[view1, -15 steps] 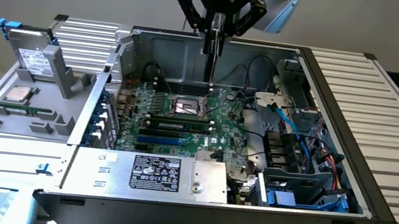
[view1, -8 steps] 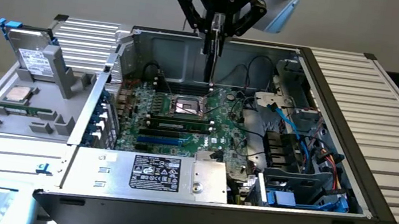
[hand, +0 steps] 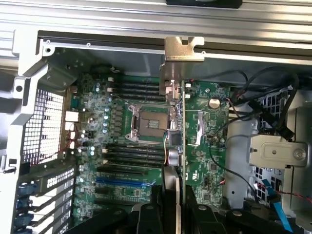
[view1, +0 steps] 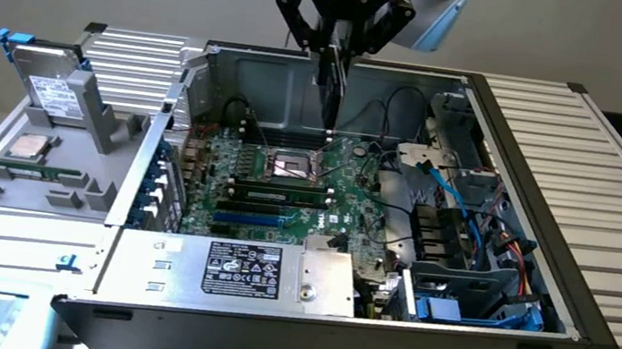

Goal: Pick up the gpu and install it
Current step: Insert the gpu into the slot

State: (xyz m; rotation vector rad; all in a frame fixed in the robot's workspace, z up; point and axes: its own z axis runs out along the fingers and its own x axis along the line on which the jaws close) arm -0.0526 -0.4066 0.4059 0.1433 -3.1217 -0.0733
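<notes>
**Card hangs edge-on beneath the tool, over the board**

The black two-fingered tool (view1: pixel 335 49) is closed to a narrow gap on the gpu (view1: pixel 332 87), a thin flat card with a green circuit board face and a silver end bracket. The card hangs straight below the fingers. Its long axis seems to run down and away from the tool, bracket end farthest out. It is held aloft inside the open grey metal computer case (view1: pixel 301 345), above the green motherboard (hand: pixel 204 122), beside the square silver processor socket (hand: pixel 146 122).
</notes>
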